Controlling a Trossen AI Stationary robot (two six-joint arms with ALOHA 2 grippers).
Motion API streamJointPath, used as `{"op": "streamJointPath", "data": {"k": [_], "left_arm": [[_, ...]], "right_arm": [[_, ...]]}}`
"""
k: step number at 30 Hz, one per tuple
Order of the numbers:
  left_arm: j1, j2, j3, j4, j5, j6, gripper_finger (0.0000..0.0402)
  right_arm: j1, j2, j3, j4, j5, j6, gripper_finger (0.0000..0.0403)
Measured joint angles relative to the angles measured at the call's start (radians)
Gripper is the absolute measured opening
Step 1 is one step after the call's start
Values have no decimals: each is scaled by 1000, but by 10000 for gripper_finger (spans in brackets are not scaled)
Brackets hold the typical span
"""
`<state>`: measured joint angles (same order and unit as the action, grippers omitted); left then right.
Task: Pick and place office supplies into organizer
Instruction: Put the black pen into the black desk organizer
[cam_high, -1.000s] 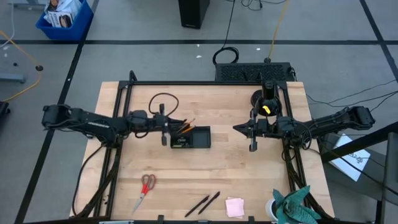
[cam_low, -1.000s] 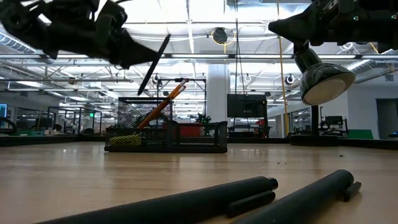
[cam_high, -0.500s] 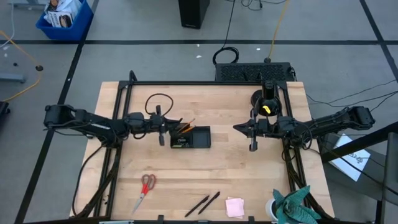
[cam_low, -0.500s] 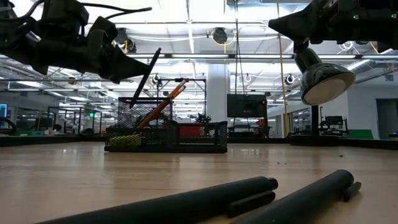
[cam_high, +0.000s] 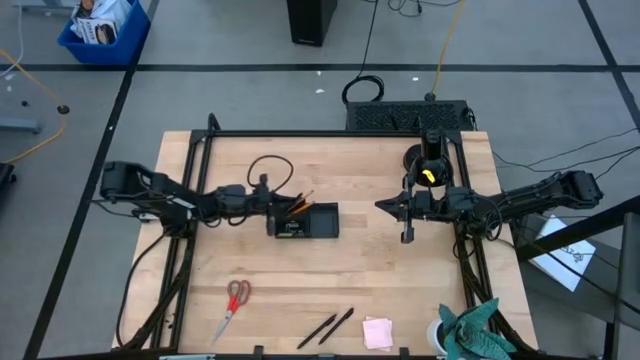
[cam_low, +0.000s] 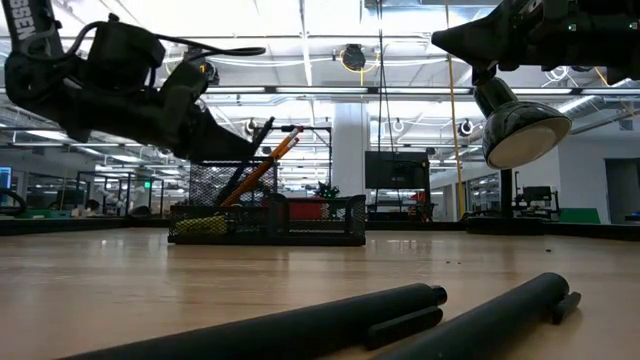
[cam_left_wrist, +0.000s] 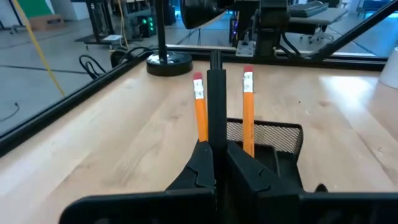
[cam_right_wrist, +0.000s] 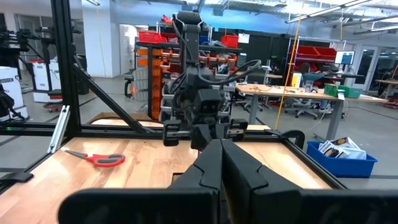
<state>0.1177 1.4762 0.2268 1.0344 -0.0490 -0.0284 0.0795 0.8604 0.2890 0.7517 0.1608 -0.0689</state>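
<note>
The left gripper (cam_left_wrist: 217, 163) was clamped on a black pen (cam_left_wrist: 216, 99), its long axis sloping down toward the organizer (cam_high: 306, 221) directly beneath. The pen's lower end hung between two orange pencils (cam_left_wrist: 200, 113) standing there. The right gripper (cam_high: 405, 236), shut and empty, waited well apart.

Bright overhead ceiling lights, glare in low view; foreground pens (cam_low: 420, 310) blurred.

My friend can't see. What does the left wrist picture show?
The left hand is shut on a black pen, holding it between two orange pencils that stand in a black mesh organizer on the wooden table.
</note>
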Motion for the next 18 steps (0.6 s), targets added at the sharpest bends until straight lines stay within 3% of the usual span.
{"op": "streamJointPath", "data": {"k": [18], "left_arm": [[-17,38,32,-20,30,-34,83]], "right_arm": [[0,0,0,0,0,3,0]]}}
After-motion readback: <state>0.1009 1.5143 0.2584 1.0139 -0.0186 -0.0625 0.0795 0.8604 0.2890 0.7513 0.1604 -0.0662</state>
